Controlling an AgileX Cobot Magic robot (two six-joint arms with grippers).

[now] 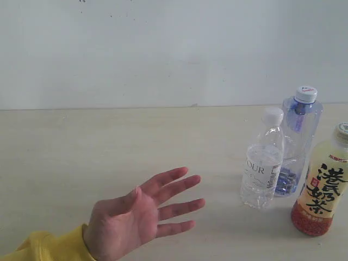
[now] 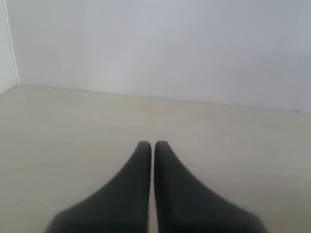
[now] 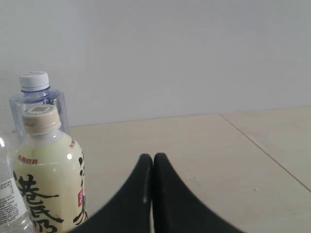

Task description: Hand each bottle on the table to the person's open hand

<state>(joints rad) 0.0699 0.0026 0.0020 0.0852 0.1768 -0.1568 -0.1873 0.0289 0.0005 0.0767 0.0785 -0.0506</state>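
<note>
Right wrist view — pincer [image 3: 153,156] fully closed, empty

the table [image 1: 81,152] was a wide, pale beige surface with faint wood grain, running back to a plain white wall [image 1: 163,49]. three bottles stood upright on its right side, bunched together: a small clear bottle [image 1: 262,168] with a white cap, a taller bluish bottle [image 1: 300,130] just behind it, and a milk tea bottle [image 1: 321,190] with a yellow-and-red label just beside them, further right. an open hand [image 1: 128,220] lay over the near left part; whether it touched the surface could not be told.
</note>
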